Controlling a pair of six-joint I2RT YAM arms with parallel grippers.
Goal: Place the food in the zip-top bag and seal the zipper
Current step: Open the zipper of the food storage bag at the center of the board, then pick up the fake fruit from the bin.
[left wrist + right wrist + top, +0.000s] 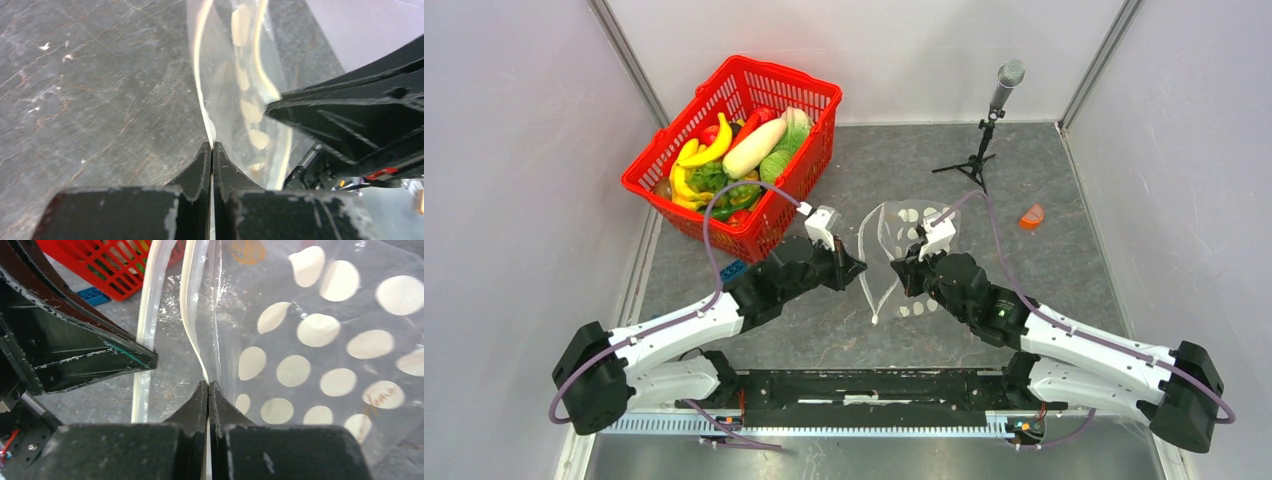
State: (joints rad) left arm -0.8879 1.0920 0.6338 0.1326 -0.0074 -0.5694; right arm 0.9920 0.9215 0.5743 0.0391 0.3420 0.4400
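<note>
The clear zip-top bag [902, 255] with white dots stands between my two grippers at the table's middle, its mouth pulled apart. My left gripper [856, 268] is shut on one whitish zipper strip [204, 107]. My right gripper [898, 270] is shut on the other zipper strip [192, 347]. The dotted bag wall [320, 340] spreads to the right in the right wrist view. The food [734, 155], yellow bananas, a white radish, green leaves and red pieces, lies in the red basket [824, 110] at the far left. No food shows inside the bag.
A small microphone stand [989, 120] is at the back right. An orange piece [1031, 215] lies at the right on the table. A blue toy brick [732, 269] lies by the basket's near corner. White walls close the sides.
</note>
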